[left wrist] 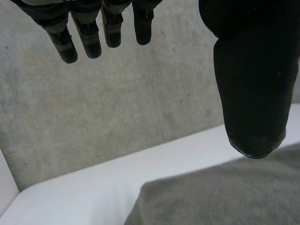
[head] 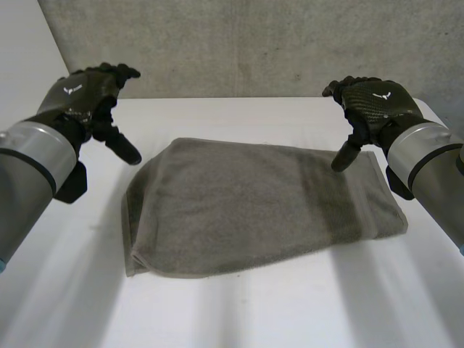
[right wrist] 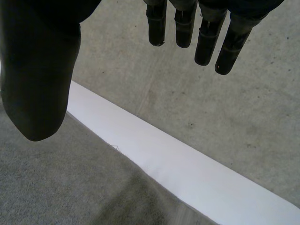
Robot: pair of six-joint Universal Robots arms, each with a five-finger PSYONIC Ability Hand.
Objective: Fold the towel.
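At the left, our left hand (head: 87, 90) hangs in the air over the table (head: 239, 312), just off the towel's far left corner. It is released: in the left wrist view its fingers (left wrist: 91, 44) reach out loosely, well apart from the thumb (left wrist: 253, 93), and nothing lies between them. The thumb tip points down over the towel's edge, and it does not touch the cloth.

The towel (head: 254, 206) is grey and lies flat in the middle of the white table, spread from left to right between the two hands. Its far left corner is rounded. Along its left and near edges we see a lip that looks like two layers lying one on the other. Its right end is squarer and reaches close to the right arm.

At the right, our right hand (head: 373, 101) hovers over the towel's far right corner. It is released too: in the right wrist view the fingers (right wrist: 206, 42) hang straight and apart from the thumb (right wrist: 40, 84), grasping nothing. In the head view the thumb points down at the cloth near that corner, and it does not touch.

Behind the table stands a grey concrete wall (head: 254, 43), with a strip of bare table between it and the towel's far edge
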